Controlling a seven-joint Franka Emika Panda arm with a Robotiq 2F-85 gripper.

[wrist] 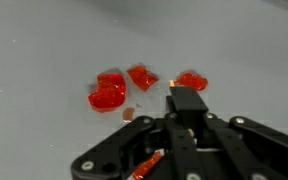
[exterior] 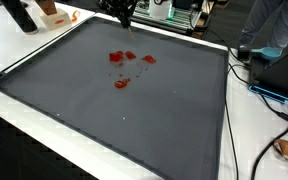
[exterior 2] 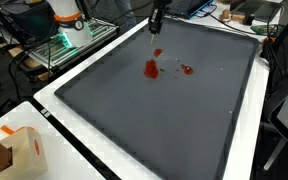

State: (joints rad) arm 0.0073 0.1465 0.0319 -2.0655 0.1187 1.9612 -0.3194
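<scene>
Over the far side of the dark grey mat, the gripper hangs tip-down, close to a scatter of red pieces. The mat covers most of a white table, which shows as a pale border around it.

In both exterior views the red pieces lie loose on the mat in a small group, some touching and some a little apart, and the gripper stands just beyond the piece nearest the mat's far edge. It looks clear of them, though how high it sits above the mat cannot be told.

From the wrist view the gripper comes in from the bottom, its black linkages converging on the middle so that the two fingers read as one block with little gap between them: clenched. Something thin and pale is pinched there. The red pieces are glossy and translucent. Two lie pressed together on the left, one sits beside them, and another lies just past the fingertips. A tiny red crumb lies apart, nearer the gripper.

Off the mat, a cardboard box sits on the table corner, and cables trail along one side.
</scene>
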